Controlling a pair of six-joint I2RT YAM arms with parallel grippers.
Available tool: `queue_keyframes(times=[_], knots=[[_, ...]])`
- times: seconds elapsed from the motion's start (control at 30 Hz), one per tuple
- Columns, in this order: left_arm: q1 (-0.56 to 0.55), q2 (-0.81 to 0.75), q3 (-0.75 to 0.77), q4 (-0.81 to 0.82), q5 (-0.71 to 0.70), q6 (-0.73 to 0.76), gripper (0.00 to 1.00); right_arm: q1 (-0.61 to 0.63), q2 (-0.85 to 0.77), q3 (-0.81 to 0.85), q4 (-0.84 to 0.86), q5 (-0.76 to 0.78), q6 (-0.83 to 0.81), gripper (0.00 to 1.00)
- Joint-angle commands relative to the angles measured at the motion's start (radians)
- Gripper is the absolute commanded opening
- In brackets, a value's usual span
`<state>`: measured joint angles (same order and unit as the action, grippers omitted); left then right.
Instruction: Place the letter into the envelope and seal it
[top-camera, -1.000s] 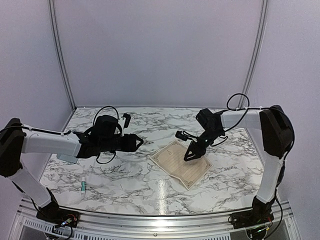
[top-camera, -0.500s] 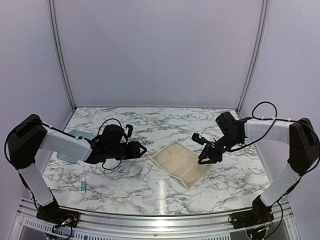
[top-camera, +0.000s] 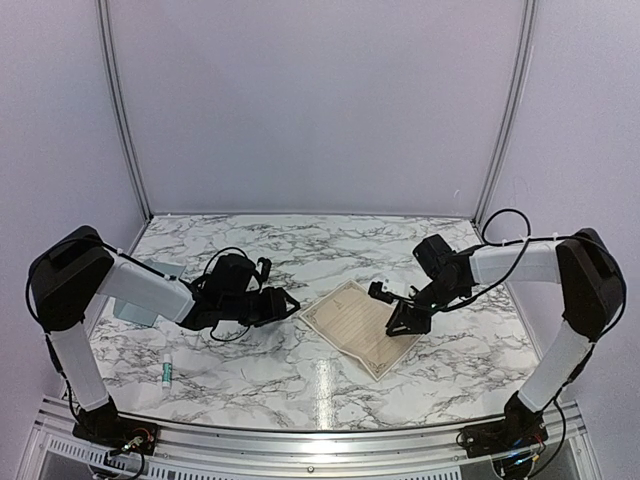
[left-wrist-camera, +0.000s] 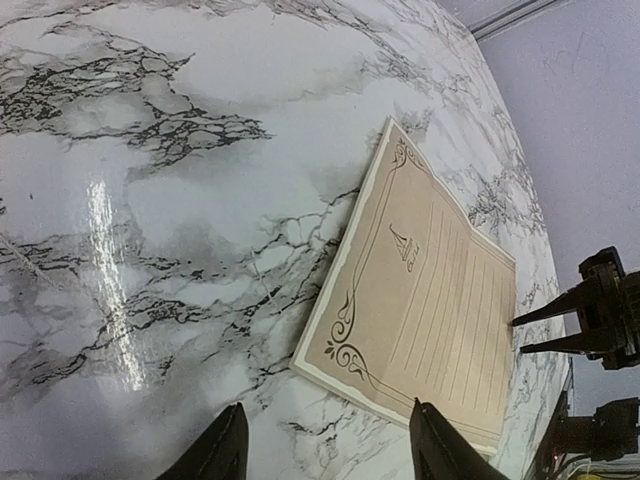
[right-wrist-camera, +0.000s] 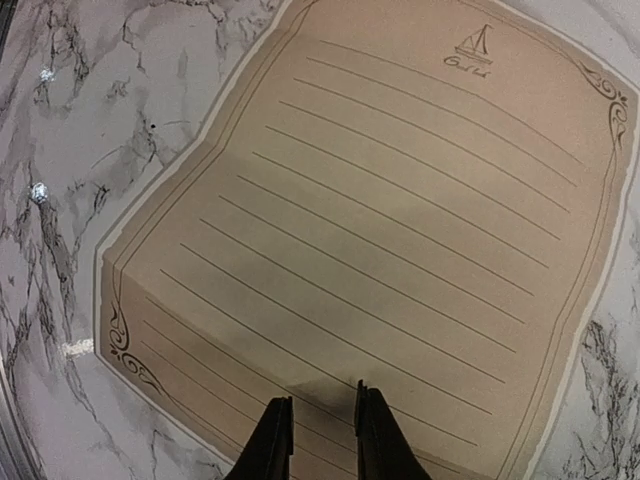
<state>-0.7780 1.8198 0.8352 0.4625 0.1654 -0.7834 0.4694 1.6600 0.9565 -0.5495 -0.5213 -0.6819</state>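
Note:
The tan letter (top-camera: 362, 325) lies flat on the marble table, a fold line across it. It also shows in the left wrist view (left-wrist-camera: 430, 300) and fills the right wrist view (right-wrist-camera: 370, 230). My right gripper (top-camera: 400, 320) is low over the letter's right part, its fingers a narrow gap apart with the tips (right-wrist-camera: 375, 440) on the paper, where a small wrinkle rises between them. My left gripper (top-camera: 287, 305) is open and empty just left of the letter's near-left corner (left-wrist-camera: 330, 455). The grey-blue envelope (top-camera: 130, 312) lies at the far left, mostly hidden under my left arm.
A small white-green tube (top-camera: 167, 372) lies near the front left edge. The table's metal rail runs along the front. Purple walls close in the back and sides.
My right gripper swung out to the right, then came back down onto the letter's right part. My left gripper moved right and lower, closer to the letter's left edge.

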Motion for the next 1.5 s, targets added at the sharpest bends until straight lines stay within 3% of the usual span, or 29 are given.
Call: queue_keyframes(times=[0.0,0.43,0.8,0.9,1.03,1.3,1.47], knots=[[-0.001,0.022,0.012,0.028,0.016,-0.021,0.58,0.011,0.046,0.008,0.041,0.045,0.006,0.18],[0.003,0.071,0.01,0.088,0.054,-0.066,0.58,0.012,0.162,0.016,0.034,0.077,0.015,0.14],[0.003,0.146,0.016,0.285,0.148,-0.088,0.53,0.012,0.19,0.026,0.027,0.071,0.025,0.13],[0.003,0.162,0.015,0.357,0.16,-0.09,0.46,0.012,0.194,0.03,0.025,0.07,0.025,0.13],[0.003,0.188,0.021,0.432,0.166,-0.112,0.28,0.012,0.193,0.028,0.025,0.07,0.028,0.13],[0.003,0.235,0.051,0.485,0.169,-0.136,0.1,0.012,0.186,0.033,0.021,0.064,0.033,0.14],[0.003,0.206,0.052,0.474,0.141,-0.069,0.0,0.009,0.158,0.048,0.005,0.036,0.046,0.2]])
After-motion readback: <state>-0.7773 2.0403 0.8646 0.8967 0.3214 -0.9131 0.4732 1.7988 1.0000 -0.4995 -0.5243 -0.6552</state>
